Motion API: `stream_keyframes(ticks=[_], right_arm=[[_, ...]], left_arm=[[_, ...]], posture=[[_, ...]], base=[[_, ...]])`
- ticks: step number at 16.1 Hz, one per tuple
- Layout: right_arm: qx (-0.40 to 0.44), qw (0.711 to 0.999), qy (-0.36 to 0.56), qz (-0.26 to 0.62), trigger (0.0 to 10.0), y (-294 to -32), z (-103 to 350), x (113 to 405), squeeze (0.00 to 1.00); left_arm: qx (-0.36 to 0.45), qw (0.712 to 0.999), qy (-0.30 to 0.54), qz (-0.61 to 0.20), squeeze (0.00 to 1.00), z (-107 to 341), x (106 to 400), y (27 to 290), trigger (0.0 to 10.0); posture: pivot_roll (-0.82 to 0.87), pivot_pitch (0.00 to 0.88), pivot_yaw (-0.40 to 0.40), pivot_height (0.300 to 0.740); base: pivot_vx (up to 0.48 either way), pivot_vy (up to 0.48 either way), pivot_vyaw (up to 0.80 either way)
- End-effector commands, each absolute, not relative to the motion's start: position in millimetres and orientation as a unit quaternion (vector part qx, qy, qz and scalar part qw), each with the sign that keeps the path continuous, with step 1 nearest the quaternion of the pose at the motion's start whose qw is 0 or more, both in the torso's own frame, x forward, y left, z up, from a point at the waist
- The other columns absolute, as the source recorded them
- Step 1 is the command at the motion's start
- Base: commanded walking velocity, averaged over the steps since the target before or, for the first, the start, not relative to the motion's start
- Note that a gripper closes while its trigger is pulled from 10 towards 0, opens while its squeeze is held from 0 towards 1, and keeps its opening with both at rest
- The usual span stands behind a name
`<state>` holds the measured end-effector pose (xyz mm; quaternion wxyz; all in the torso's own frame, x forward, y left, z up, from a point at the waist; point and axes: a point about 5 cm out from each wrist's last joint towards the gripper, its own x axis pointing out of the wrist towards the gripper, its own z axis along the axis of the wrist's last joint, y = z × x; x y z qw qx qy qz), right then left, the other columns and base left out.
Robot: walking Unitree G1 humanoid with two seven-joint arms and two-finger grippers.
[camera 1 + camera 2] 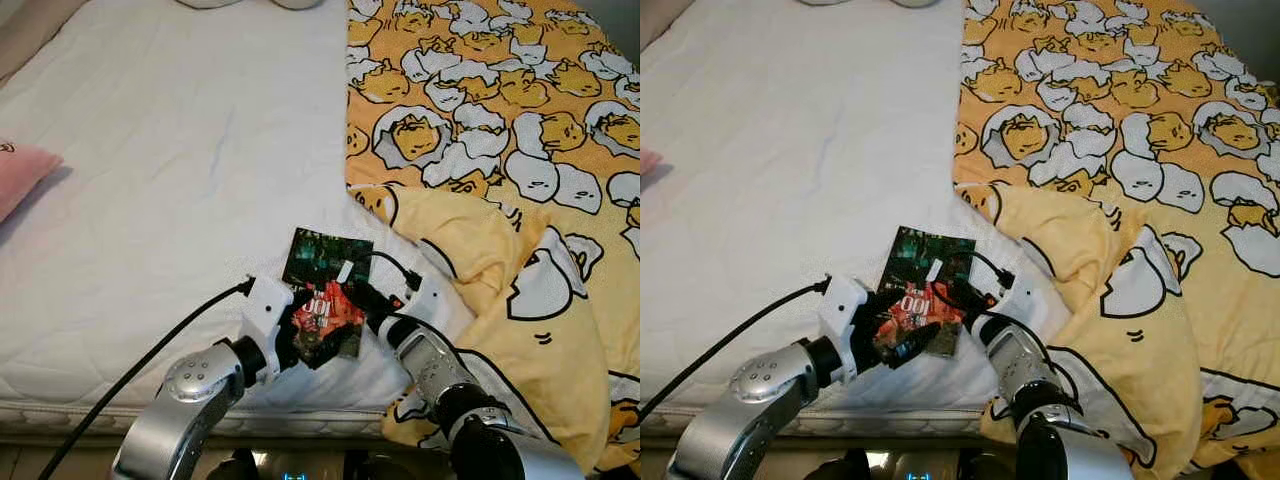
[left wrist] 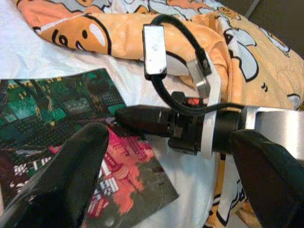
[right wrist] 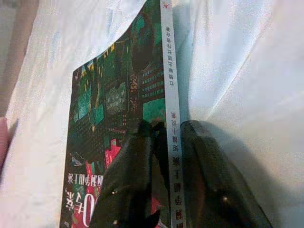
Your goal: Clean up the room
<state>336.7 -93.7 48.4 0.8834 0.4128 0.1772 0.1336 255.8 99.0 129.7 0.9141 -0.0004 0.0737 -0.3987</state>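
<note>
A book [image 1: 325,262] with a green and red cover lies on the white mattress [image 1: 170,150] near its front edge. My right gripper [image 1: 358,292] is shut on the book's right edge. In the right wrist view its fingers [image 3: 137,171] sit on either side of the white spine [image 3: 172,95]. My left gripper [image 1: 312,342] is at the book's near left corner, over the red part of the cover. It is open: in the left wrist view its fingers [image 2: 76,166] stand wide apart, with the book [image 2: 57,109] and the right gripper between them.
A yellow blanket [image 1: 500,130] printed with egg characters covers the right half of the bed, bunched up just right of the book. A pink pillow [image 1: 20,170] lies at the far left edge. A black cable [image 1: 150,350] runs along my left arm.
</note>
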Motion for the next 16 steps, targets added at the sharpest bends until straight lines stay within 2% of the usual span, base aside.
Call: stream_keyframes(ticks=[1,4,5,6,11,14,16], right_arm=[[0.433,0.873,0.176,0.139,0.0,-90,49,336,0.00],[0.374,0.897,0.194,0.137,0.0,-92,43,332,0.00],[0.338,0.913,0.185,0.132,0.0,-97,47,337,0.00],[0.299,0.932,0.156,0.136,0.0,-104,59,345,0.00],[0.203,0.967,0.055,0.145,0.0,-130,98,362,0.00],[0.154,0.980,-0.016,0.124,0.0,-144,124,367,0.00],[0.099,0.990,-0.040,0.092,0.0,-154,130,363,0.00]], left_arm=[[0.000,0.911,0.082,-0.404,0.00,124,255,95,10.0],[0.003,0.910,0.076,-0.407,0.00,124,263,91,10.0],[0.006,0.913,0.070,-0.402,0.00,126,269,91,10.0],[0.003,0.918,0.064,-0.392,0.00,127,275,92,10.0],[-0.037,0.936,0.054,-0.347,0.00,126,301,92,10.0],[-0.036,0.942,0.052,-0.329,0.00,122,313,90,10.0],[-0.037,0.963,0.050,-0.264,0.00,121,325,99,10.0]], posture=[[0.18,0.258,-0.063,0.740],[0.18,0.217,-0.067,0.740],[0.18,0.196,-0.067,0.740],[0.18,0.151,-0.067,0.740],[0.14,0.000,-0.046,0.740],[0.12,0.000,-0.029,0.740],[0.12,0.000,-0.023,0.740]], base=[[0.000,0.000,0.00],[0.000,0.000,0.00],[0.000,0.000,0.00],[0.000,0.000,0.00],[0.000,0.000,0.00],[0.000,0.000,0.00],[0.000,0.000,0.00]])
